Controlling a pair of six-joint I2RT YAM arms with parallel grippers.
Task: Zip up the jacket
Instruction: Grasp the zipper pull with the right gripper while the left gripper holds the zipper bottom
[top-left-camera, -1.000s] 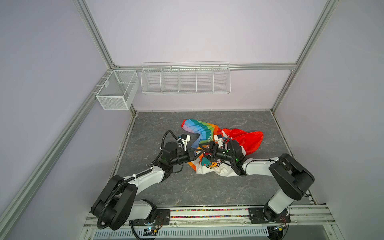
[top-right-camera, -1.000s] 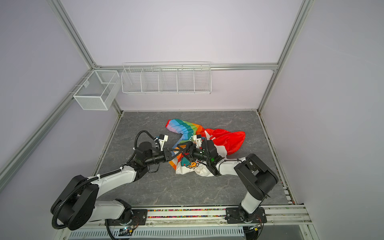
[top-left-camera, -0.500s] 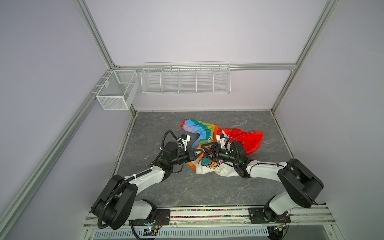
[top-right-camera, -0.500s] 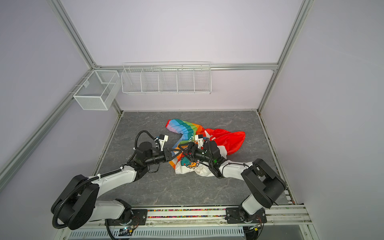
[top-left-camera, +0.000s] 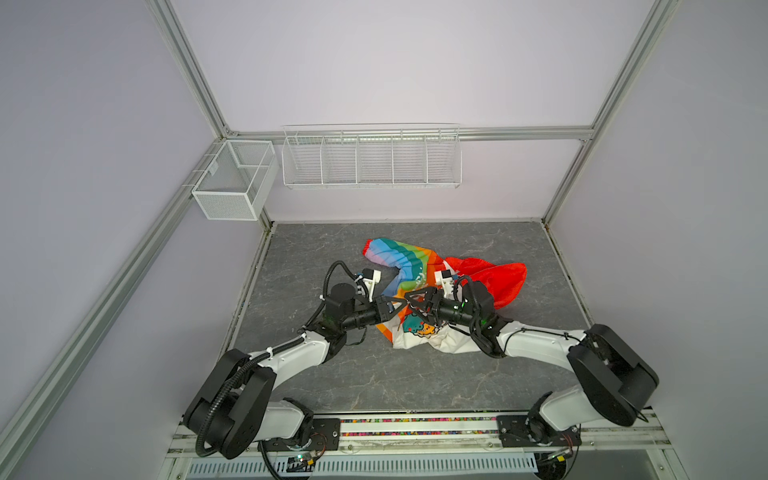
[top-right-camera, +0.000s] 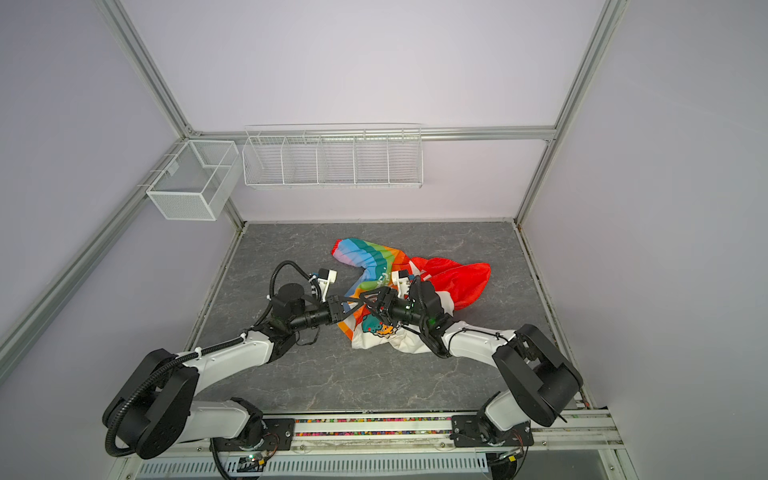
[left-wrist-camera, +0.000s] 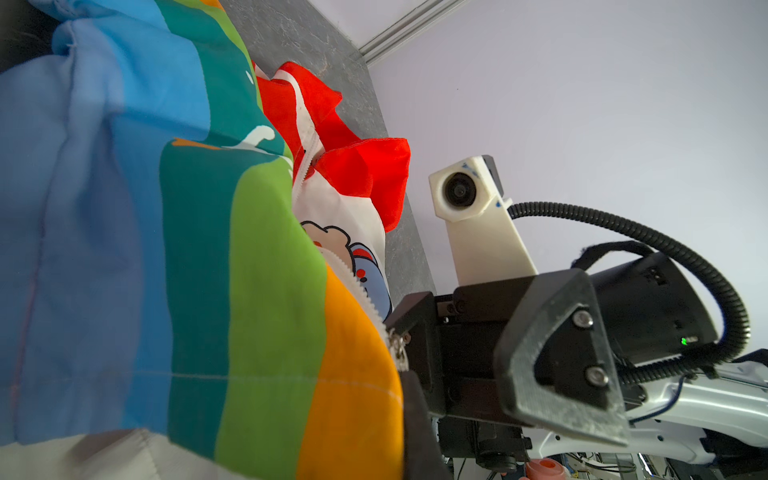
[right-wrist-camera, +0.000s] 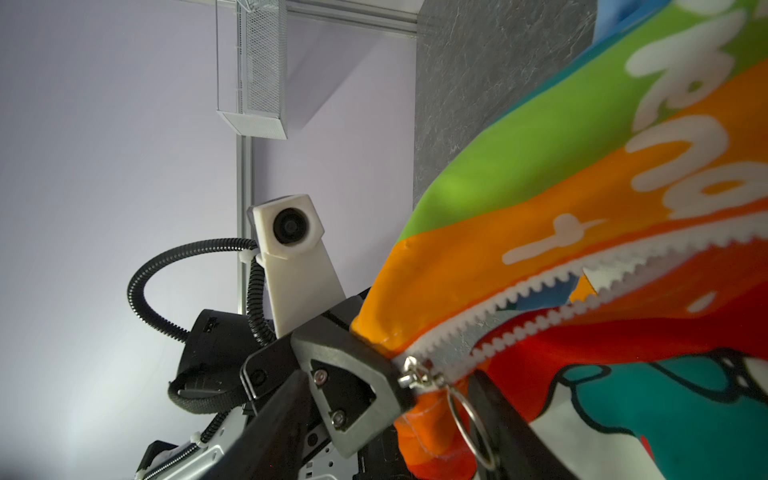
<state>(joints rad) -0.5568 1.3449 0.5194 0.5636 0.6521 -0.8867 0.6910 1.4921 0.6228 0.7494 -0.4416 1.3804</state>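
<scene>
Pale lilac walls (top-left-camera: 415, 62) in aluminium framing close the cell on three sides, and the grey, marble-veined tabletop (top-left-camera: 374, 374) fills the floor of it. On the back wall hangs a long white wire rack (top-left-camera: 371, 156) with five bays, and at the corner beside it a white mesh box (top-left-camera: 232, 178). Neither has changed.

What has changed is the right arm (top-left-camera: 540, 349). Since a second ago its elbow has swung lower and farther out, the forearm now lies stretched low over the table, and its wrist has slid slightly away from the other one. The left arm (top-left-camera: 291, 357) sits just as it did.

The jacket (top-left-camera: 409, 286) lies crumpled in the middle of the table, in the same heap as before. It is soft thin cloth, with a rainbow-striped sleeve (top-left-camera: 390, 255) toward the back wall and the red hood (top-left-camera: 494, 276) bunched to the right. On the near side are white lining (top-left-camera: 432, 345) and a cartoon print (top-left-camera: 417, 329) (teal and orange).

The left gripper (right-wrist-camera: 384, 361) is clamped tight on the jacket's orange bottom corner. That is right at the foot of the white toothed zipper (right-wrist-camera: 582, 266), whose two rows gape apart above that point. The right gripper (left-wrist-camera: 409, 349) meets it nose to nose. Its dark fingers (right-wrist-camera: 274, 432) stand apart, one on each side of the small metal slider (right-wrist-camera: 415, 376) and its thin wire ring (right-wrist-camera: 471, 419), and I see no pinch on either.
</scene>
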